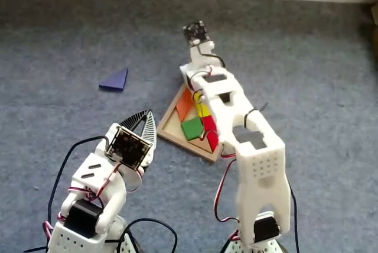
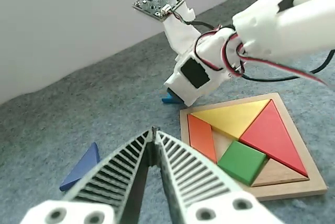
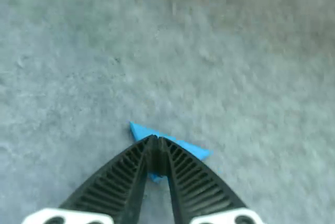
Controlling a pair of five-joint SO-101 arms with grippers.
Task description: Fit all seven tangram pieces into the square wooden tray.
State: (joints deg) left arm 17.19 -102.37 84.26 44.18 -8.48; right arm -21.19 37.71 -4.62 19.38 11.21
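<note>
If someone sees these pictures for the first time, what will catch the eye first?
The wooden tray on the grey carpet, partly filled with bright pieces, draws the eye first, with the right arm stretched over it. Next come two pieces outside it: a dark blue triangle lying alone to the tray's left in the high view, and a light blue triangle at the tip of the right gripper, beyond the tray.

High camera down over table (image 1: 59, 40); wrist cameras low, forward-facing; tray (image 2: 288, 191) in high and left.
</note>
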